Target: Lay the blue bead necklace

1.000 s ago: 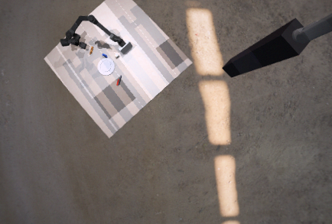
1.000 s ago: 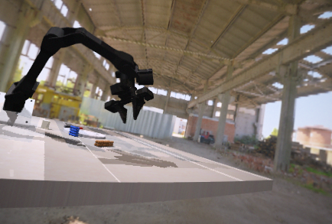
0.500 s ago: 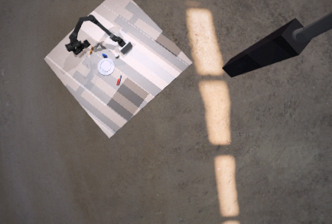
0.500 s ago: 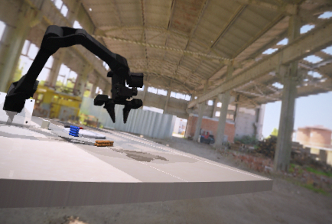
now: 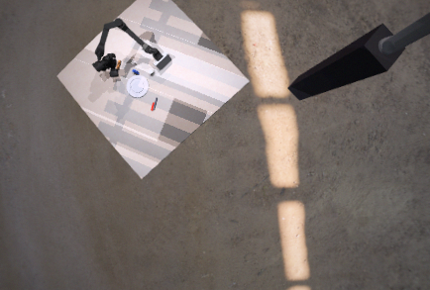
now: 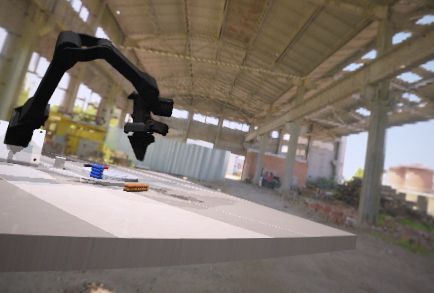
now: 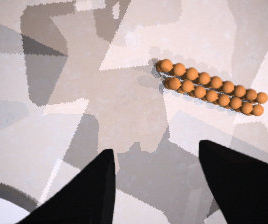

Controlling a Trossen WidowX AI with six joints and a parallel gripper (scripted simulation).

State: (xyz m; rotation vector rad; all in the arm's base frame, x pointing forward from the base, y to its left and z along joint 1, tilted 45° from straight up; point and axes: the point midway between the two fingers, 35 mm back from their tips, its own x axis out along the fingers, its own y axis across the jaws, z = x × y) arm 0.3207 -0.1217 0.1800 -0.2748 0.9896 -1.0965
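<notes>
The blue bead necklace (image 5: 135, 71) (image 6: 97, 171) is a small compact bundle beside the round bead board. It does not show in the wrist view. The pale round bead board (image 5: 130, 91) (image 6: 127, 180) lies flat, and part of it shows in the wrist view's lower left corner (image 7: 0, 210). My gripper (image 5: 114, 73) (image 6: 141, 159) (image 7: 156, 153) is partly open and empty, pointing down well above the table, off to one side of the board and the blue necklace. Its black fingers stand apart with only table between them.
An orange bead necklace (image 5: 118, 64) (image 6: 136, 187) (image 7: 203, 78) lies in two rows on the table, near and below my gripper. A red and dark slim object (image 5: 153, 106) lies past the board. A small whitish block (image 5: 151, 72) (image 6: 60, 162) stands between the board and the arm's base.
</notes>
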